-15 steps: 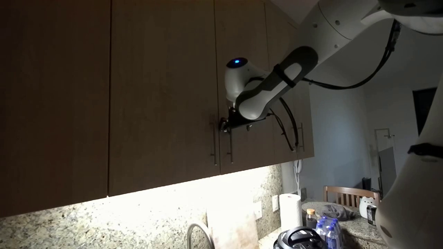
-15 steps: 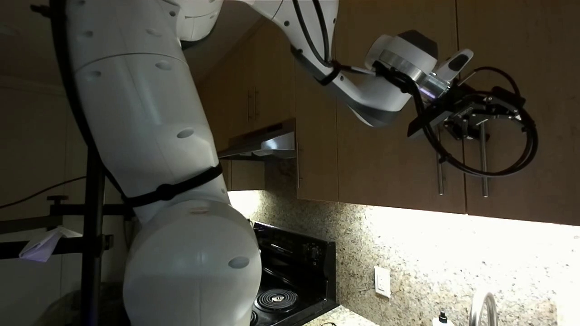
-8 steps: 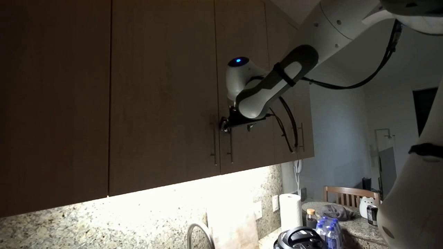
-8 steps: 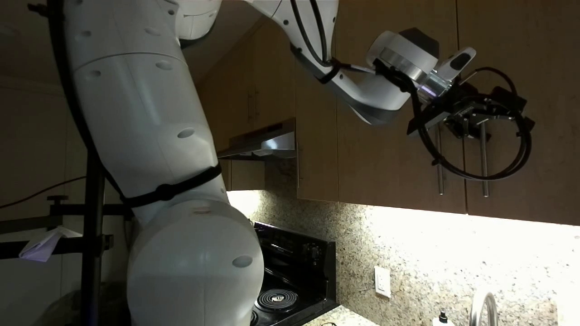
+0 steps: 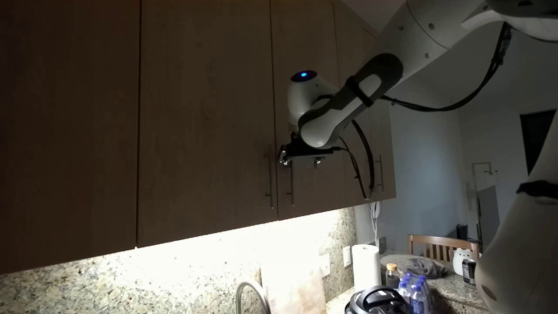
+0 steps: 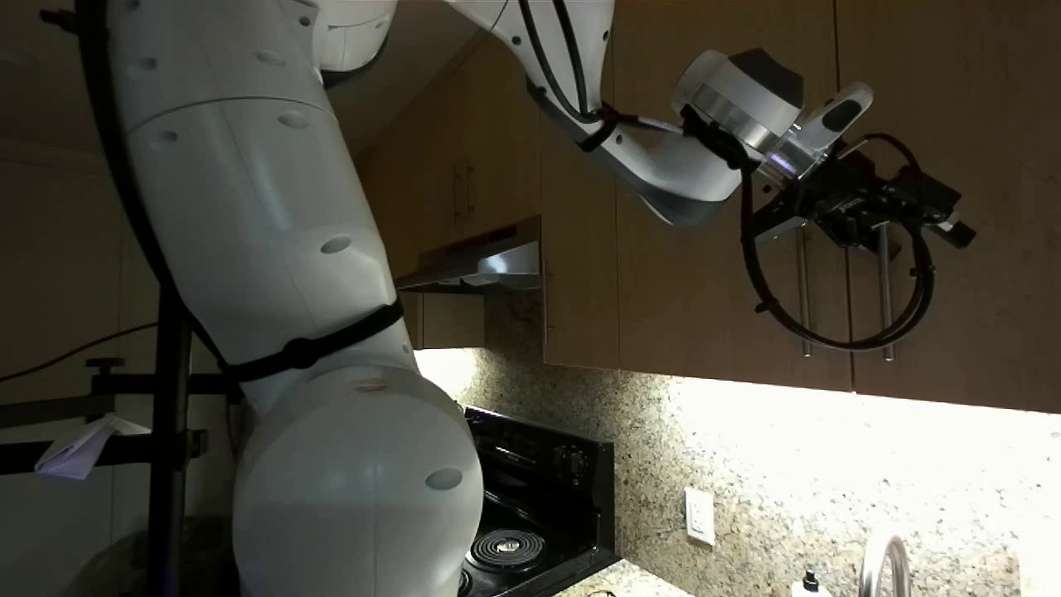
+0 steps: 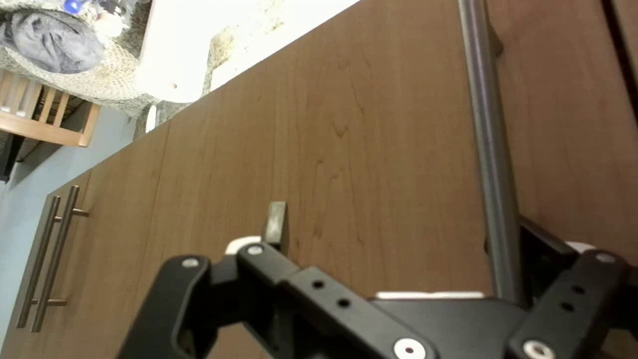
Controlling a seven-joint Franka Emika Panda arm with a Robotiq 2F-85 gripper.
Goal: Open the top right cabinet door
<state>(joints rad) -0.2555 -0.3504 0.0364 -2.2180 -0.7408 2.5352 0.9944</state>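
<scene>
The top right cabinet door is a flat brown wood slab, shut, seen in both exterior views [image 5: 307, 48] [image 6: 953, 66] and filling much of the wrist view [image 7: 324, 124]. Its slim vertical metal handle [image 5: 292, 185] stands near the lower corner by the seam; it also shows in the wrist view [image 7: 488, 129]. My gripper [image 7: 391, 227] is open at the handle's upper part, with its fingers apart. In the wrist view the bar runs beside the right finger and partly covers its tip; I cannot tell whether they touch. The left finger stands away over bare door. The gripper also shows in an exterior view [image 5: 301, 161].
A matching wider door [image 5: 205, 109] with its own handle [image 5: 270, 183] adjoins across the seam. Two more handles [image 7: 52, 259] stand farther along. Below are the faucet [image 5: 253, 288], paper towel roll [image 5: 366, 266] and bottles [image 5: 416, 292]. A cable loop [image 6: 854, 344] hangs from the gripper.
My gripper has turned a little and barely shifted. Its cable loop has swung lower. The door and handle have not moved.
</scene>
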